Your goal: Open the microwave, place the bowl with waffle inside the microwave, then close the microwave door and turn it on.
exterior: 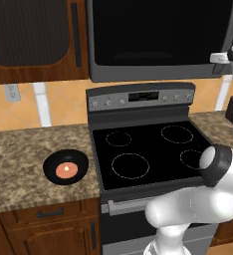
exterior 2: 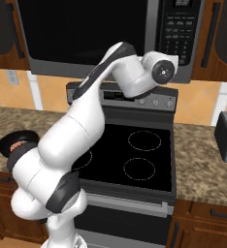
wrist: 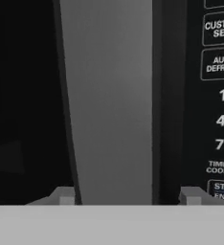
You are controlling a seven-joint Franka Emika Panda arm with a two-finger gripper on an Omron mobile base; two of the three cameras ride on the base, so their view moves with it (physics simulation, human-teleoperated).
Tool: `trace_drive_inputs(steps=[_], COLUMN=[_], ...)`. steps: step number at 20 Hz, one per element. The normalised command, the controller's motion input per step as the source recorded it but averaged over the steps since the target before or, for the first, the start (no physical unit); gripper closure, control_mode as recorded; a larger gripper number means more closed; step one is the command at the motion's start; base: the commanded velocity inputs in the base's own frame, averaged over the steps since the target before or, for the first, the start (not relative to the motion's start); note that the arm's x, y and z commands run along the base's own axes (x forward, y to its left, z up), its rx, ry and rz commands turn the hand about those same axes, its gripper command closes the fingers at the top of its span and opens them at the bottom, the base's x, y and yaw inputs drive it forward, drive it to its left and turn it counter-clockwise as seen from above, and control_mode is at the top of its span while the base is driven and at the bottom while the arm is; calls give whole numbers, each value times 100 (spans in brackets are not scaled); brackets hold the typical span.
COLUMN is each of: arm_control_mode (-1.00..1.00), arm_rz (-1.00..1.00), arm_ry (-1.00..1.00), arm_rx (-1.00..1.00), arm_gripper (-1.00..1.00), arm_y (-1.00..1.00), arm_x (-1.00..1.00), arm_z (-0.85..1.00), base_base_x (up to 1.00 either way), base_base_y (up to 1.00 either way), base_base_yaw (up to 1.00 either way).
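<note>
- The arm (exterior 2: 81,131) is glossy white, built of thick rounded tubular links.
- Dark grey to black bands mark the joints (one wraps the elbow, another the lower link near the base).
- The wrist (exterior 2: 161,71) ends in a round white cap with a dark disc and a small pale centre.
- In the left base view a white rounded link carries a black collar (exterior: 219,167).
- The finger tips (wrist: 66,195) are small, blocky and grey (pale in the hand view).
</note>
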Motion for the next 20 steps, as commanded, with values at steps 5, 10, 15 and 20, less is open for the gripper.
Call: trace_drive_inputs(steps=[5,10,15,20], arm_control_mode=[-100,-100,-100,-100], arm_rz=[13,18,25,25], arm_ry=[1,15,14,12], arm_rx=[-10,-12,-12,-14], arm_gripper=[100,100,100,100], arm_y=[100,91,58,51], arm_x=[-77,-100,-100,-100], arm_z=[12,58,79,83], base_base_x=[0,0,0,0], base_base_y=[0,0,0,0], base_base_yaw=[0,0,0,0])
